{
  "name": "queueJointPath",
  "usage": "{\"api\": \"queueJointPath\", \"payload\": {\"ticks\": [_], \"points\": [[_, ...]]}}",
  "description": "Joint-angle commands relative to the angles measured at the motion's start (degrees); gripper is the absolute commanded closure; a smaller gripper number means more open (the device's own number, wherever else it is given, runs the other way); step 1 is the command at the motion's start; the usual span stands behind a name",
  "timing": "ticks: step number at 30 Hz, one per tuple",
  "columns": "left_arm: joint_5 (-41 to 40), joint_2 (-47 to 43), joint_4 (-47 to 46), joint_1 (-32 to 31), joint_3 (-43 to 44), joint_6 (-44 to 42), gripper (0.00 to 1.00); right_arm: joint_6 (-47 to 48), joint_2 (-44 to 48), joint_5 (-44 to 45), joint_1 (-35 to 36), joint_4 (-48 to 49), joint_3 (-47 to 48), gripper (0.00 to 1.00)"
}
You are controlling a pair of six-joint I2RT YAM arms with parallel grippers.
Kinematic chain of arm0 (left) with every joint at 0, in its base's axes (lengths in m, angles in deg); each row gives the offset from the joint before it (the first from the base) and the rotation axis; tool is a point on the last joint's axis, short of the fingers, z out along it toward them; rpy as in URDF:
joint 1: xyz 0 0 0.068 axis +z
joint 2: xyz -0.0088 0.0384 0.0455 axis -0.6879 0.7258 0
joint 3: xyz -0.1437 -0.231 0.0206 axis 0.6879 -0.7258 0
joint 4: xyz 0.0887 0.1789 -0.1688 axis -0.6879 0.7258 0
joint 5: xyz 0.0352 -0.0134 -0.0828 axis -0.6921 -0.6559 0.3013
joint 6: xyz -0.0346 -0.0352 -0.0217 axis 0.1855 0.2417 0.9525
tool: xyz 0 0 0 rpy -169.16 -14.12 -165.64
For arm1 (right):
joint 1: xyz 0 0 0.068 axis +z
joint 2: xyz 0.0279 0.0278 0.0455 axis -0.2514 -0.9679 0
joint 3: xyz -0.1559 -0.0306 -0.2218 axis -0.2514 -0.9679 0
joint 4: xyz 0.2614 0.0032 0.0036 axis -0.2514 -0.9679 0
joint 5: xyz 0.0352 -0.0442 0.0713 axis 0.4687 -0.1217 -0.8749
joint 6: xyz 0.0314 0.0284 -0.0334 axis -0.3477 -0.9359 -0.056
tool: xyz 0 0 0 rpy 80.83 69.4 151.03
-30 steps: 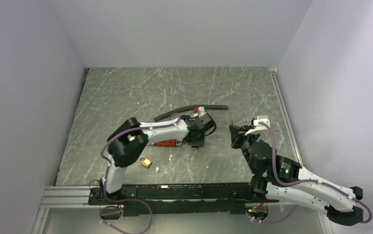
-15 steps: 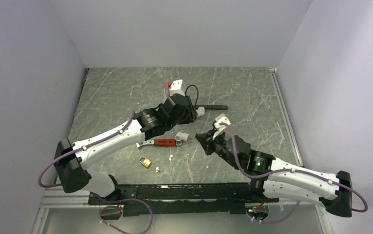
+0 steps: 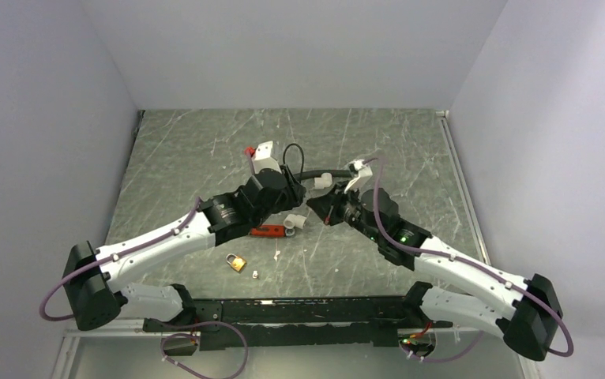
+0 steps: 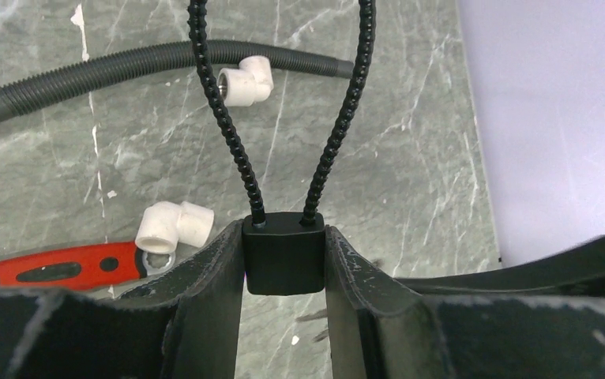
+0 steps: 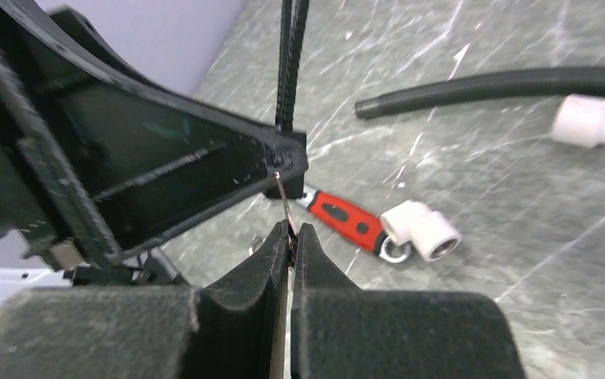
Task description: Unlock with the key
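Note:
My left gripper (image 4: pixel 283 237) is shut on a small black lock body (image 4: pixel 283 259), held above the table. The lock's black beaded cable loop (image 4: pixel 222 118) rises from its top. In the top view the left gripper (image 3: pixel 287 192) and the right gripper (image 3: pixel 319 207) meet at mid-table. The right gripper (image 5: pixel 293 233) is shut on the key (image 5: pixel 283 201), a thin silvery blade sticking out past its fingertips. The key's tip is still short of the lock body (image 5: pixel 291 162). It is not yet inside the keyhole.
On the table below lie a red-handled wrench (image 3: pixel 268 231) and a white elbow fitting (image 3: pixel 296 222). A black corrugated hose (image 3: pixel 339 173) lies behind, with a second white elbow (image 3: pixel 323 181). Nearer the arm bases sit a brass padlock (image 3: pixel 237 261) and a small white scrap (image 3: pixel 255 274).
The left arm has stretched out and lifted the cable lock off the table. The right arm has swung in from the right, bringing the key towards the lock.

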Motion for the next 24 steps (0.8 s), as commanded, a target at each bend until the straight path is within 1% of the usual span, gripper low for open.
{"api": "queueJointPath", "payload": {"ticks": [1, 4, 9, 19, 24], "points": [[-3.3, -2.7, -5.4, -0.2, 0.0, 1.6, 1.0, -5.6, -3.2, -9.8, -0.3, 4.3, 2.2, 1.0], [-4.4, -2.7, -5.5, -0.2, 0.1, 1.8, 1.0, -6.7, -3.9, -9.9, -0.3, 5.2, 1.4, 1.0], [-3.6, -1.5, -6.9, -0.2, 0.3, 1.4, 1.0, -6.6, -5.1, -10.2, -0.3, 5.5, 1.8, 1.0], [-2.6, -0.8, -7.1, -0.3, 0.9, 1.4, 1.0, -6.1, -5.4, -6.3, -0.5, 3.8, 2.3, 1.0], [-2.2, -0.1, -7.6, -0.8, 0.8, 1.2, 1.0, -6.7, -5.2, -6.2, -1.8, 3.4, 2.3, 1.0]]}}
